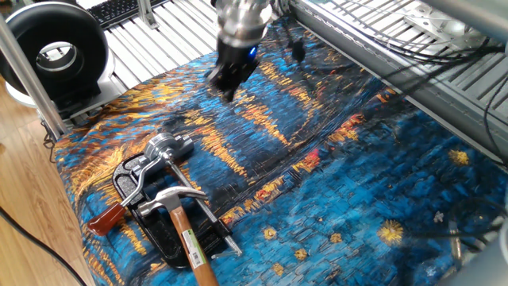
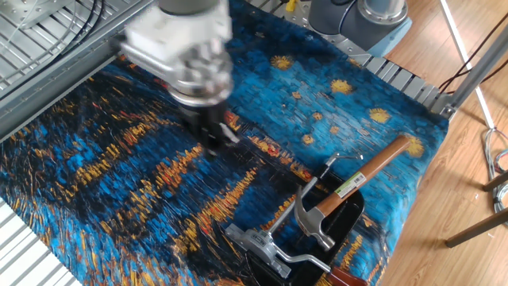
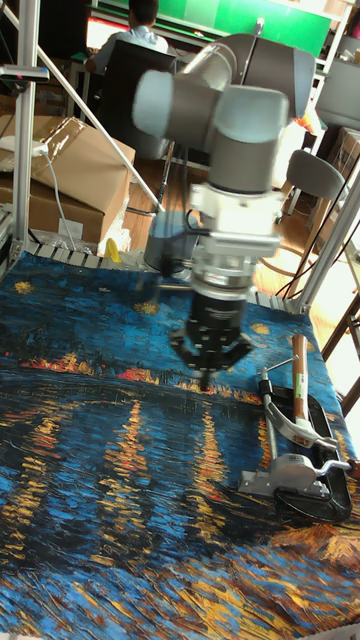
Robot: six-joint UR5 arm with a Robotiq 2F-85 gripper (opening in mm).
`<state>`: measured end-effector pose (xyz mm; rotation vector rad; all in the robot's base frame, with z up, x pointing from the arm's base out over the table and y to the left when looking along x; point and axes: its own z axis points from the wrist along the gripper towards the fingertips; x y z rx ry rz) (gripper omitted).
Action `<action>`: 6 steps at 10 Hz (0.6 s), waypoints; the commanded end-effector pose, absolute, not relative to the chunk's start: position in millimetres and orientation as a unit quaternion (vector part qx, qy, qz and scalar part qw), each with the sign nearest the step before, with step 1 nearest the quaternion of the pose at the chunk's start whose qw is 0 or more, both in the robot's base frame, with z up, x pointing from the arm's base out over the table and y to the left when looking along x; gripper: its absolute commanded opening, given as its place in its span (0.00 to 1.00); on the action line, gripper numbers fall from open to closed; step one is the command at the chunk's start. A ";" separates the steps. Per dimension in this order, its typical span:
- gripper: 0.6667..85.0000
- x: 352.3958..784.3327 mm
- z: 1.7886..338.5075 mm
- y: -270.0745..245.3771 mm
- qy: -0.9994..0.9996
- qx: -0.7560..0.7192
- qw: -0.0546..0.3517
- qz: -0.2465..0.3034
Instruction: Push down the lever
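Note:
The lever [image 1: 105,220] lies at the cloth's near-left corner, a thin silver rod with a dark-red end running from a round silver pivot [image 1: 167,148]. In the other fixed view the lever [image 2: 302,260] sits at the bottom edge. The tall fixed view shows its pivot [image 3: 291,471] at the right. My gripper [image 1: 225,89] hovers well beyond the lever over the middle of the cloth, blurred, fingers together on nothing. That same gripper [image 2: 208,139] [image 3: 206,378] points straight down in both of those views.
A hammer [image 1: 187,235] with a wooden shaft lies across a black base beside the lever. A black round fan [image 1: 55,48] stands at the back left. Cables [image 1: 444,71] hang over the right side. The starry painted cloth [image 1: 349,191] covers the table.

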<state>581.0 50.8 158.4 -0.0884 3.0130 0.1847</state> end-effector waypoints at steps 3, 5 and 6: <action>0.01 609.5 155.7 -50.8 0.994 -0.066 0.082 0.000; 0.01 602.6 165.2 -30.6 0.997 -0.014 0.079 0.008; 0.01 603.4 168.9 -26.8 0.996 -0.011 0.083 0.002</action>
